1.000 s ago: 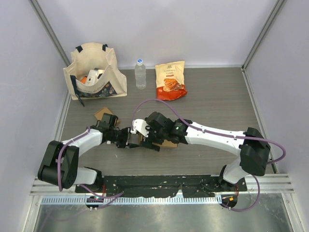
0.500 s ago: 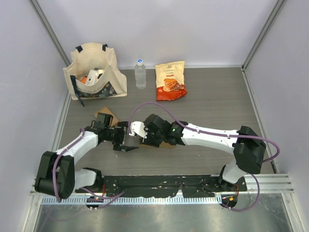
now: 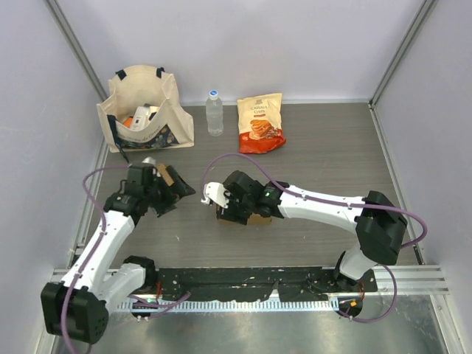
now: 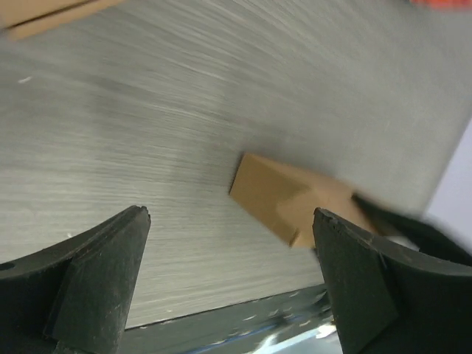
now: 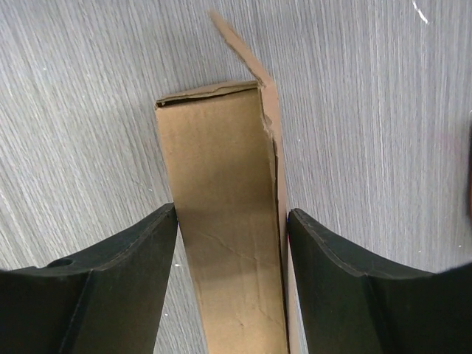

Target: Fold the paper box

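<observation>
Hovering at left, the left gripper (image 4: 228, 221) is wide open, empty and well apart from the box (image 3: 254, 218). The box lies on the table (image 3: 332, 155), pinched across its long sides by the right gripper (image 5: 232, 214). Judgement: hold that clamp firm, bring the left in on the loose flap (image 5: 236, 44), and crease along the edge.

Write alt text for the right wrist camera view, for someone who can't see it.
A brown paper box lies on the grey table, held on both sides between the two black fingers of the right gripper. A thin loose flap sticks out past its far right corner.
</observation>
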Controlling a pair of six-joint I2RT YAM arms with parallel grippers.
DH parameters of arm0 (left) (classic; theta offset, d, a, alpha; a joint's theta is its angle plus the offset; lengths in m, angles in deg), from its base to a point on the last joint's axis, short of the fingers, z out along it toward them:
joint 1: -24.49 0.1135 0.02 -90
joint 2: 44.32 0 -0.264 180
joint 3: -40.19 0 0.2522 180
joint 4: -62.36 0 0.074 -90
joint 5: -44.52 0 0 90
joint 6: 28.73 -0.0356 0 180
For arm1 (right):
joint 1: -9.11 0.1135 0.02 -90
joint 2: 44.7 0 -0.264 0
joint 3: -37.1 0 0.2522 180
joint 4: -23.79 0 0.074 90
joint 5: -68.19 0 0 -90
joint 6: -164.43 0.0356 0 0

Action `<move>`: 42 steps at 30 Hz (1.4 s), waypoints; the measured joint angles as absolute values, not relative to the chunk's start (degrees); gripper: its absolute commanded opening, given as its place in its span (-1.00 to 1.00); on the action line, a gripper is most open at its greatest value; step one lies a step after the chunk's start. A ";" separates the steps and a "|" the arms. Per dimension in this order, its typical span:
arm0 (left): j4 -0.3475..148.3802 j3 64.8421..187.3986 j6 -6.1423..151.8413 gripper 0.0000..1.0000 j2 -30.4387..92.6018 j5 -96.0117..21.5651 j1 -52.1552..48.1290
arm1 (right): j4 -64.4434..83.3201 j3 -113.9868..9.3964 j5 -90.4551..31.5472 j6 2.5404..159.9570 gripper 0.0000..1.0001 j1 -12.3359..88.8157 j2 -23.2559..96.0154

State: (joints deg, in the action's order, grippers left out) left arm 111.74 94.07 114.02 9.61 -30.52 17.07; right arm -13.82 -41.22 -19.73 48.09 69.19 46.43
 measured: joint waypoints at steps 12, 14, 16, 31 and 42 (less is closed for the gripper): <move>98.45 91.29 79.73 0.33 4.10 -36.25 -5.42 | -15.77 -39.20 -24.77 49.09 0.20 64.77 45.25; 97.20 91.53 73.26 0.50 4.89 -34.74 -5.40 | -15.81 -38.75 -25.43 49.11 0.20 64.36 44.75; 97.44 92.76 66.81 0.59 7.55 -32.03 -5.40 | -15.88 -38.61 -26.04 49.13 0.19 64.01 44.53; 93.00 98.03 50.77 -0.08 21.96 -17.82 -5.42 | -18.17 -38.11 -28.05 49.99 0.32 62.17 43.90; 86.71 95.40 50.88 0.07 21.13 -13.89 -6.15 | -15.16 -34.09 -27.94 53.18 0.52 61.30 35.70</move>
State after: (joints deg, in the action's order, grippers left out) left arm 86.71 95.40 50.88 21.13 -13.89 -6.15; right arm -15.16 -34.09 -27.94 53.18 61.30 35.70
